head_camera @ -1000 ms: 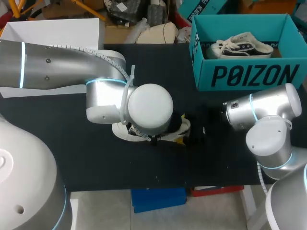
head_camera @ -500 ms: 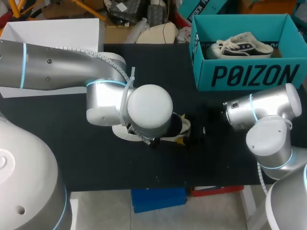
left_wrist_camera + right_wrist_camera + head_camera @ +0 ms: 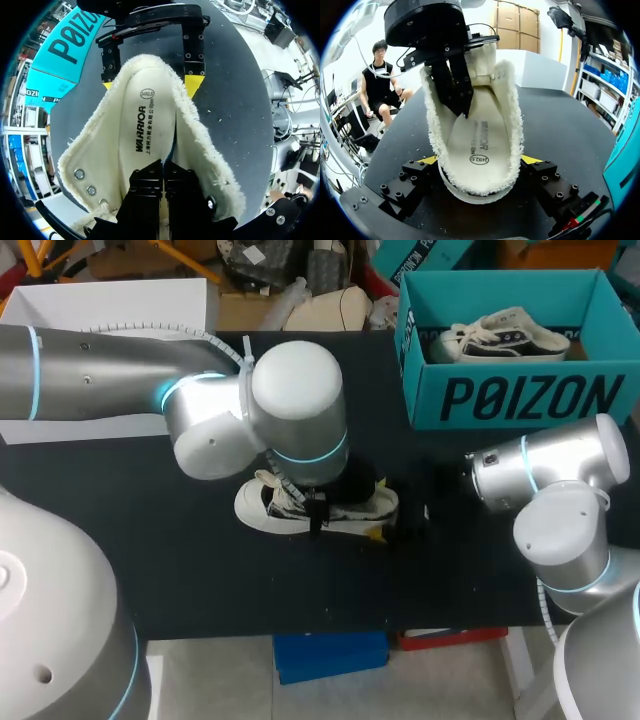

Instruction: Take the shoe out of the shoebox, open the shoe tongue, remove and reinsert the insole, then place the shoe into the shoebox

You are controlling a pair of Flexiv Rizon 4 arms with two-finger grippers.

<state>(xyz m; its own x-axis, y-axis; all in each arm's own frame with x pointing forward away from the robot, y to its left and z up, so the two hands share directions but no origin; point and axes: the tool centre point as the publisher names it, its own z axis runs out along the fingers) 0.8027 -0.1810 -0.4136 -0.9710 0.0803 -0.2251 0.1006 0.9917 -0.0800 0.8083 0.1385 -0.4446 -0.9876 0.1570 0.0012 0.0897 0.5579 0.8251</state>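
A white fleece-lined shoe (image 3: 262, 510) lies on its sole mid-table, toe to the left. My left gripper (image 3: 163, 172) reaches down into its opening, black fingers shut, pinching the printed insole (image 3: 147, 120) at its fore part. From the heel side the same gripper (image 3: 462, 107) shows above the insole (image 3: 480, 145). My right gripper (image 3: 480, 162) clamps the heel of the shoe (image 3: 510, 115), one yellow tip on each side. It also shows as the right gripper (image 3: 150, 85) ahead of my left fingers and as the right gripper (image 3: 400, 525) at the shoe's right end.
The teal shoebox (image 3: 520, 395) stands at the back right with a second shoe (image 3: 505, 335) inside. A white box (image 3: 110, 310) sits at the back left. My left arm (image 3: 300, 410) hangs over the middle of the black table (image 3: 200, 580).
My left wrist has swung up and back, uncovering the shoe's laced front, and its fingers have closed inside the shoe. The right arm and the shoe have stayed put.
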